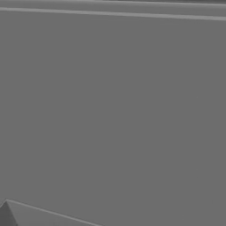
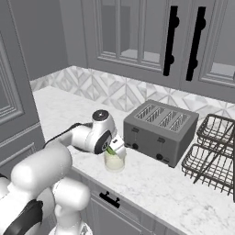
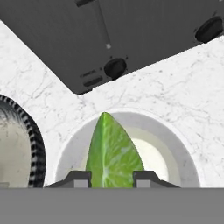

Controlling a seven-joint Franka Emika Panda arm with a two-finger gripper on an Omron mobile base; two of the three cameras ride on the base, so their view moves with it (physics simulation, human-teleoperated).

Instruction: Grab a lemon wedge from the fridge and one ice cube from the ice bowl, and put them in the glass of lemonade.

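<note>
Desk [image 2: 156, 183]: marble, with toaster [image 2: 158, 131].
Claw [image 3: 112, 177]: clamped on wedge [image 3: 113, 153].
Why: wedge poised over glass [image 3: 183, 153] for dropping.

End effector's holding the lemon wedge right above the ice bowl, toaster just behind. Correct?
Not the ice bowl: the end effector holds the lemon wedge above the glass of lemonade, toaster just behind, as the hand view shows.
</note>
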